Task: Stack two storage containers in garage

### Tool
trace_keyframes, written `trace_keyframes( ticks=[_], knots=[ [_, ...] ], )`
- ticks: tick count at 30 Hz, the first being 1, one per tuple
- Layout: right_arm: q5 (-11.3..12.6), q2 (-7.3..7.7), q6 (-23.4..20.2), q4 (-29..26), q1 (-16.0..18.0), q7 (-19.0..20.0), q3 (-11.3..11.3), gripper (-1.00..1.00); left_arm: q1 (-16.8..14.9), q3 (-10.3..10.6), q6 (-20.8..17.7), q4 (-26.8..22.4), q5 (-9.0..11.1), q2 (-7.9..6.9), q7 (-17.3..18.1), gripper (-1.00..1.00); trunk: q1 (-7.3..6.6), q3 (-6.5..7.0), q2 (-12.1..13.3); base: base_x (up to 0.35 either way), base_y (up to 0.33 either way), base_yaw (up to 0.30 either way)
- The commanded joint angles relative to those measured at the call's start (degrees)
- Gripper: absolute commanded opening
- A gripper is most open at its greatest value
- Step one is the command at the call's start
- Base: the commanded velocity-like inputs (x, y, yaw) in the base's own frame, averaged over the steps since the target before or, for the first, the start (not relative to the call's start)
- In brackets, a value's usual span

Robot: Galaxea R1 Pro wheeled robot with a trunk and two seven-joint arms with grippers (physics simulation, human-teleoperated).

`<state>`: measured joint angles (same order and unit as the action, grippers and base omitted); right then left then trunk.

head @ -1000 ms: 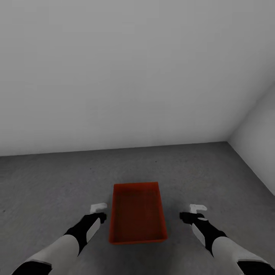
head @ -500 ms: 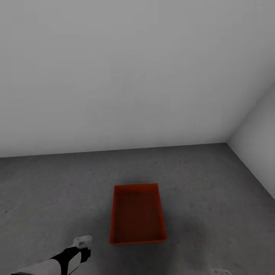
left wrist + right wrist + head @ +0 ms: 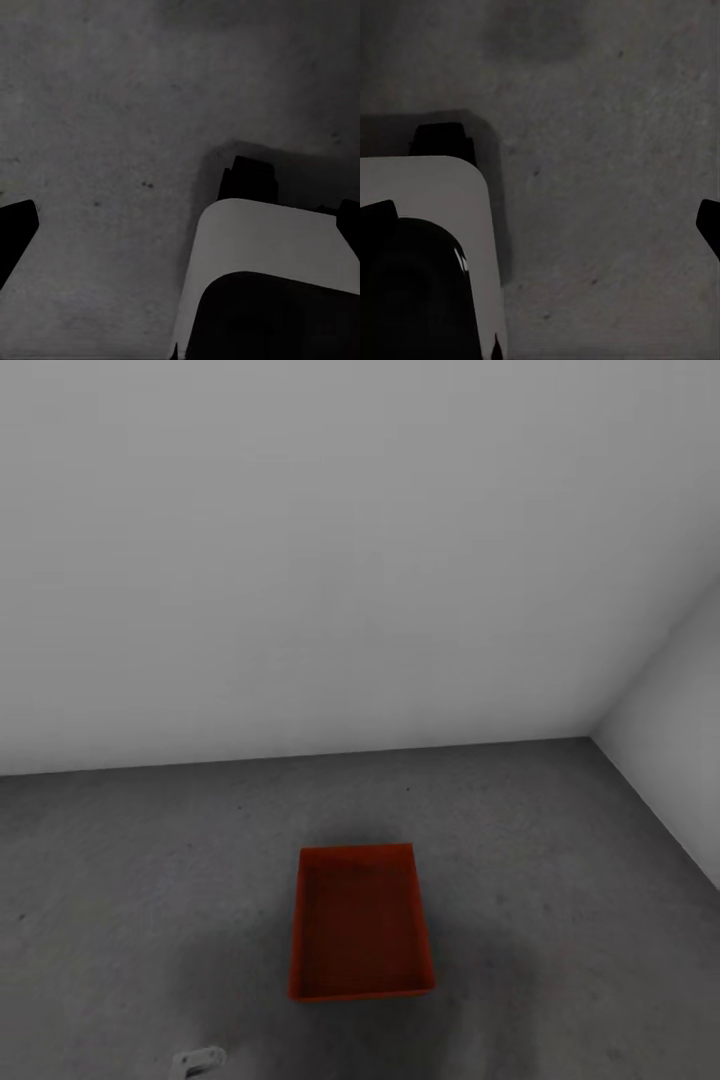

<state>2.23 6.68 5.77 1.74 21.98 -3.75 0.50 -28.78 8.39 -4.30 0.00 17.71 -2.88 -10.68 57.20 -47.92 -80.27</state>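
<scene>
Ahead of left hand (image 3: 200, 1058), container (image 3: 361, 925).

The floor (image 3: 150, 840) is dark grey speckled concrete. One red-orange storage container (image 3: 362, 925) sits flat on it, open side up.

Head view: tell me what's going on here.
A red-orange rectangular open-top storage container sits alone on the dark speckled concrete floor, near a corner of the plain light-grey walls. Nothing is stacked on it, so that step is not yet done. The robot is not handling it: the left tool sits low at the edge of the head view, apart from the container. In the wrist views, the left tool and the right tool are open and empty over bare floor.
</scene>
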Motion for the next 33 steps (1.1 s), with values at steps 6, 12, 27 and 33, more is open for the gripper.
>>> trace_keyframes(
  ticks=[6,12,27,33],
  knots=[
    [0.2,-0.01,0.3,0.2,0.0,0.0,0.0,1.00,0.1,0.5,-0.1,0.0,0.5,-0.09,-0.1,1.00,-1.33,1.05,2.4,0.000,0.000,0.000],
    [0.2,0.00,0.3,0.2,0.0,0.0,0.0,1.00,0.1,0.5,-0.1,0.0,0.5,-0.11,-0.1,1.00,-2.64,2.13,4.8,0.000,0.000,0.000],
    [0.2,0.07,0.3,0.2,-0.1,0.0,0.0,1.00,0.1,0.5,-0.1,0.0,0.5,-0.19,-0.2,1.00,-4.62,3.74,8.4,0.000,0.000,0.000],
    [0.3,0.07,0.3,0.2,-0.1,0.0,0.0,1.00,0.3,0.5,-0.2,0.0,0.5,-0.13,-0.3,1.00,-4.62,3.74,8.4,-0.051,0.000,0.000]
  ],
)
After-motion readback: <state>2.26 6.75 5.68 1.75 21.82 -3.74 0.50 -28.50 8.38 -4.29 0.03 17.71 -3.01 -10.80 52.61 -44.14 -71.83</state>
